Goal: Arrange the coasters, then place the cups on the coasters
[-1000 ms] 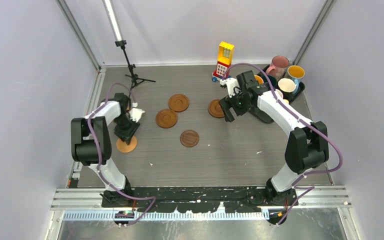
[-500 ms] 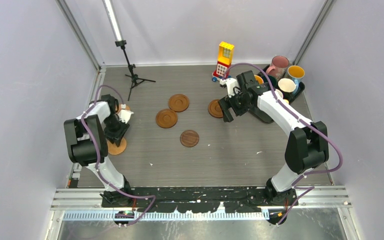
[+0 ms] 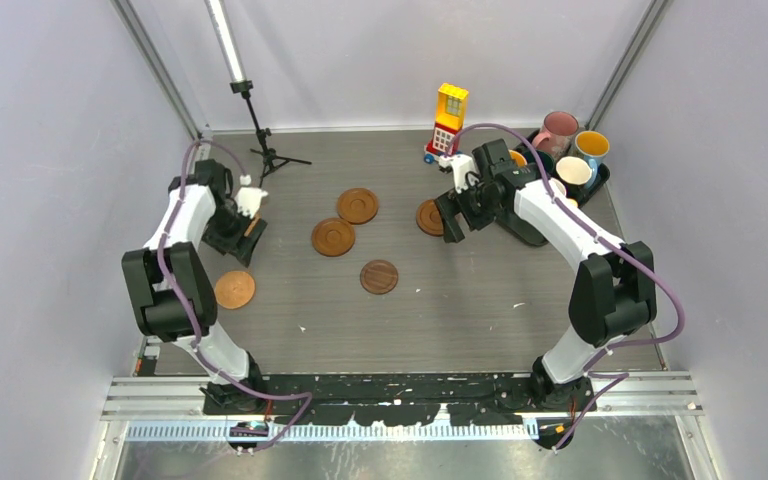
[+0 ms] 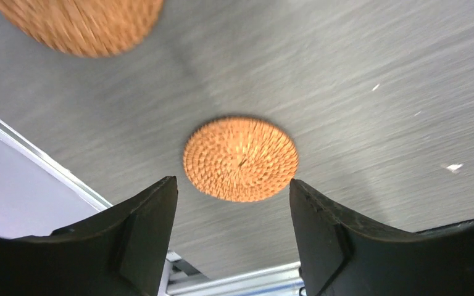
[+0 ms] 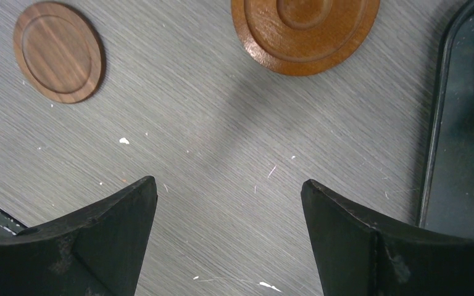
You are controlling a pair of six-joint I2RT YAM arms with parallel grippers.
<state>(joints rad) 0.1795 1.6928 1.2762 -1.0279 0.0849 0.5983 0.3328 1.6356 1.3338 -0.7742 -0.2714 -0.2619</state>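
Three wooden coasters (image 3: 358, 205) (image 3: 332, 237) (image 3: 379, 276) lie mid-table. A fourth coaster (image 3: 427, 216) sits right beside my right gripper (image 3: 452, 222), which hovers open and empty (image 5: 228, 185); the ringed coaster (image 5: 305, 31) and a darker coaster (image 5: 58, 52) show ahead of it. A woven orange coaster (image 3: 234, 289) lies flat near the left edge. My left gripper (image 3: 236, 232) is open and empty (image 4: 233, 185) above a woven coaster (image 4: 241, 159); another woven coaster (image 4: 80, 24) shows blurred at the top. The cups, pink (image 3: 558, 128), blue (image 3: 591, 145) and white (image 3: 573, 170), stand in the tray.
The black tray (image 3: 601, 182) sits at the back right, its edge (image 5: 435, 117) close to my right fingers. A yellow-red toy block tower (image 3: 448, 120) stands at the back centre. A black tripod stand (image 3: 260, 140) stands back left. Walls close in both sides.
My left gripper let go of the woven coaster near the left edge, opened, and moved toward the back of the table. The right arm barely shifted.
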